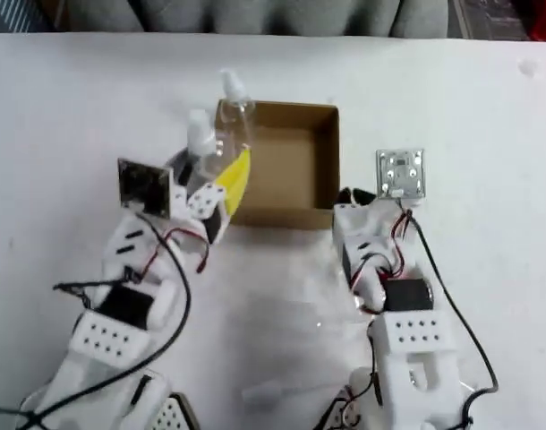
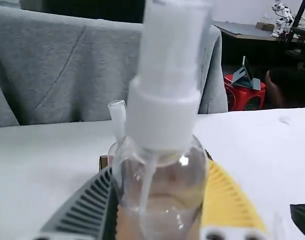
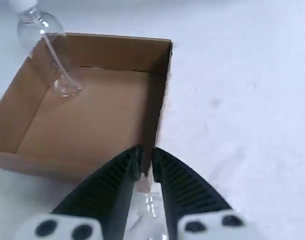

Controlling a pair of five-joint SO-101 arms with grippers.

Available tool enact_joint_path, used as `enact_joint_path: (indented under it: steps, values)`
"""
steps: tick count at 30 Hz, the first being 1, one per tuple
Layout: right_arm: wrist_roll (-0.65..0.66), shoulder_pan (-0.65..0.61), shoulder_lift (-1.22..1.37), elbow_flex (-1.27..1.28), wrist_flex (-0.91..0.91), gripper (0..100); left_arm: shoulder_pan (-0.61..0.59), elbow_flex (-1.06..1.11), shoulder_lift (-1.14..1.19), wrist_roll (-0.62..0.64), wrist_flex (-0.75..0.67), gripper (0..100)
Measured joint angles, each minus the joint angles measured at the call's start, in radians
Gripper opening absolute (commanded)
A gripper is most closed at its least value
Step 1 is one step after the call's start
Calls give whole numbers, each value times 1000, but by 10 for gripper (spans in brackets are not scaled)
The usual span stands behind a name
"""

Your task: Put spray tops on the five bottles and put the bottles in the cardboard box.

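Clear plastic bottle with a white spray top (image 1: pixel 204 148) is clamped in the left gripper (image 1: pixel 210 175), just outside the near-left corner of the brown cardboard box (image 1: pixel 291 109). Top is fitted, so I'd judge this one is ready to go over the wall. A second clear bottle (image 1: pixel 235 103), also capped, stands just beyond the left gripper at the box's far-left corner. The right gripper (image 1: pixel 345 199) sits on the box's near-right corner, across the box from the left gripper. Box rests on the white table (image 1: pixel 452 90). Probable reason: it pins the light box so it doesn't slide during loading.

Left wrist view: the bottle (image 2: pixel 162 150) is upright in the left gripper (image 2: pixel 160 210), yellow finger (image 2: pixel 227 200) on one side, grey finger (image 2: pixel 87 205) on the other, both against the body below the shoulder. Low grip keeps the spray top clear. A clear tube-shaped piece (image 2: pixel 117 115) rises just past the jaws — can't tell what it belongs to.

Right wrist view: the right gripper (image 3: pixel 146 157) is narrowed onto the box wall (image 3: pixel 160 100), one black finger inside and one outside, right at the corner. The second bottle (image 3: pixel 40 27) is at the corner diagonally opposite the fingertips, base on the box floor, dip tube visible through the body. It appears to lean into that corner — the walls are likely propping it.

Rough progress: one bottle in the box, one in hand.
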Motion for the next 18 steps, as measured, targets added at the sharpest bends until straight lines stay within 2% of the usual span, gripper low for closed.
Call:
enact_joint_path:
  steps: [6,18]
  values:
    - [3,52,137,-29,-92,17,-3,-126,247,0,-89,20]
    - [3,52,212,-69,-100,17,-25,-169,667,0,-413,20]
